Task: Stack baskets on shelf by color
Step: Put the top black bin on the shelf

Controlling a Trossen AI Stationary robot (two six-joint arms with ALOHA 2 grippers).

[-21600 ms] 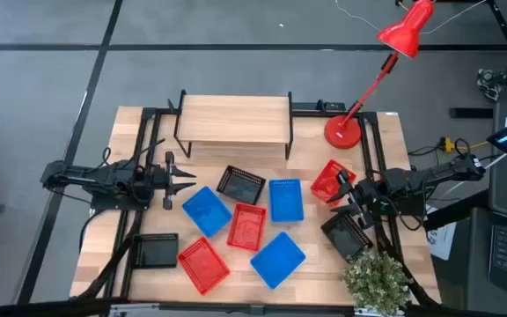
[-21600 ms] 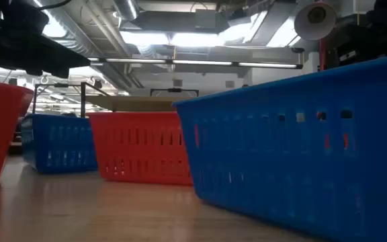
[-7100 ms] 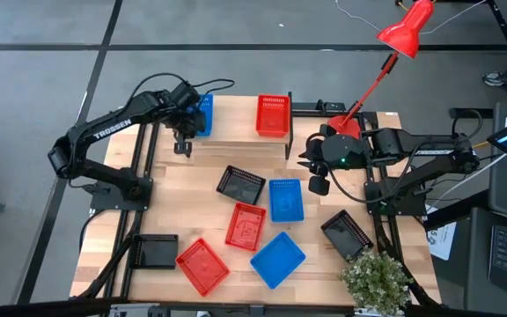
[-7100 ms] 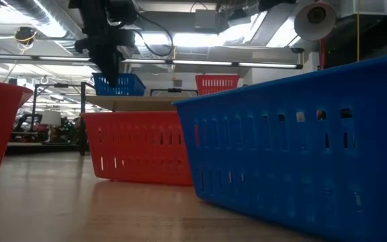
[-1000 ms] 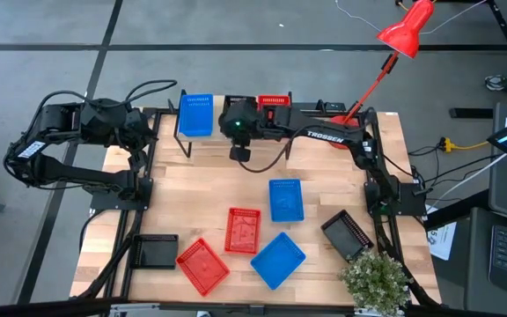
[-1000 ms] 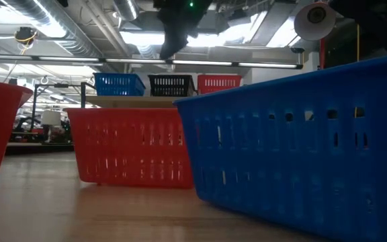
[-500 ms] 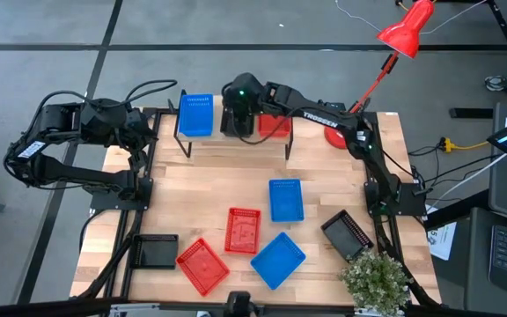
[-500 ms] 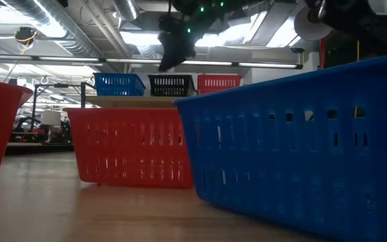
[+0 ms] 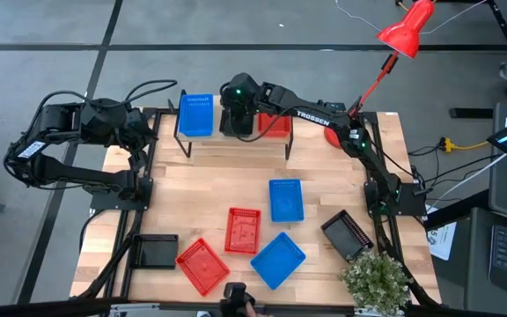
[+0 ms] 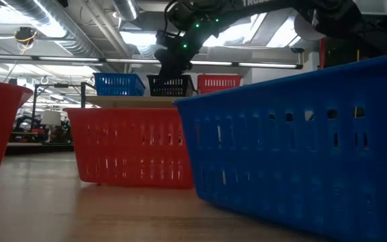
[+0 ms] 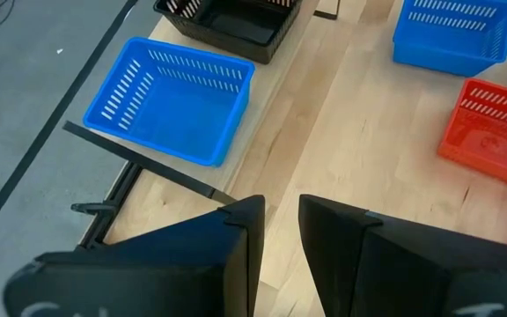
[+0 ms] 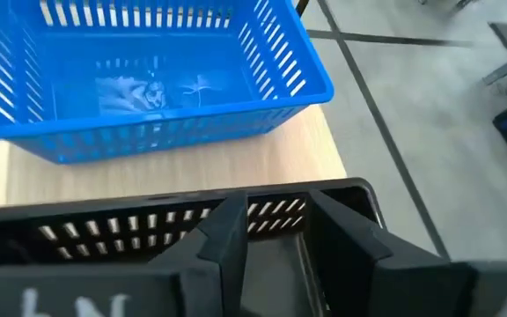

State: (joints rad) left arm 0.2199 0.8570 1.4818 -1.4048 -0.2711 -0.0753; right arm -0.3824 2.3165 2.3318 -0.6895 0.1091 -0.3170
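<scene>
On the shelf [image 9: 236,143] stand a blue basket [image 9: 196,115], a black basket [image 10: 172,85] in the middle and a red basket [image 9: 276,126]. My right gripper [image 12: 280,233] is open and hangs low over the black basket's rim [image 12: 130,216], hiding most of that basket from above. My left gripper [image 11: 281,233] is open by a narrow gap, held above the table's far left corner, short of the shelf's blue basket [image 11: 170,101]. Several more baskets lie on the tabletop, among them one blue [image 9: 286,200], one red [image 9: 244,229] and one black [image 9: 349,234]. My right gripper comes down from above at the black basket's slotted wall [image 12: 271,210], on the side next to the blue basket [image 12: 148,79]. Its fingers [image 12: 227,233] stand in front of that wall. I cannot tell whether they touch it.
A red desk lamp's base [image 9: 341,132] stands right of the shelf, its head [image 9: 406,28] beyond the far edge. A potted plant [image 9: 377,280] occupies the near right corner. Further baskets lie near the front: blue [image 9: 277,259], red [image 9: 203,265], black [image 9: 157,251].
My right gripper has moved from the right side of the table toward the table's far edge, over the black basket, and has come down until it hangs right at that basket's rim. A blue, a black and a red basket have moved from the tabletop to the shelf.
</scene>
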